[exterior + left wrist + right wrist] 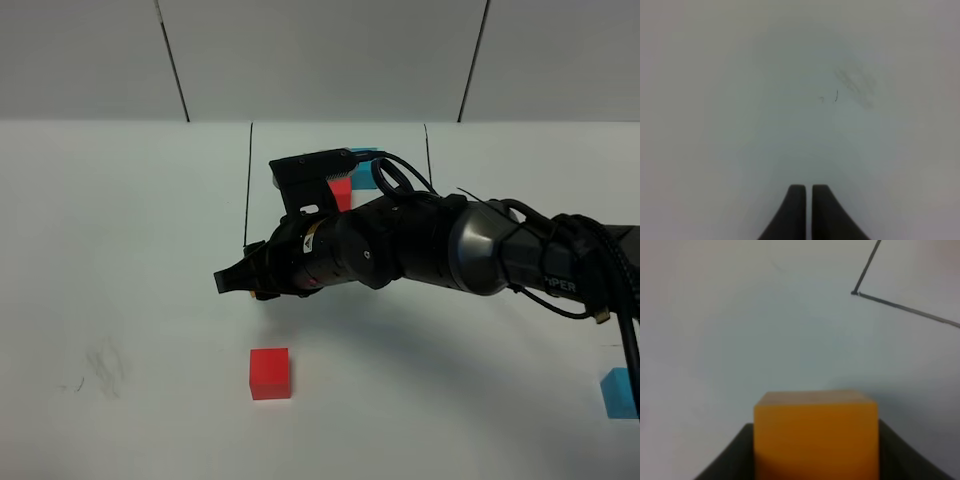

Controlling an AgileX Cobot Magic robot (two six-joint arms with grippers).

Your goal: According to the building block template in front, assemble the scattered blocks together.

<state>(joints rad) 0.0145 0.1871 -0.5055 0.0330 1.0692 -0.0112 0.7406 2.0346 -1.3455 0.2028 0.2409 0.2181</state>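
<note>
Orange cube (815,432) between right fingers (732,460)

Right arm (480,250), black and grey w/ cables (590,280) looped along it, reaches in from the right edge and across the middle, roughly level above the table (120,300). Wrist (350,250) carries a black cam bracket (310,180) on top. Right gripper (245,280) points left and slightly down, clear of the surface. Its dark fingers (732,460) clamp an orange cube (815,435) btwn them. Left gripper (808,200) shows in its own wrist cam only: two dark fingers pressed together, side by side.
</note>
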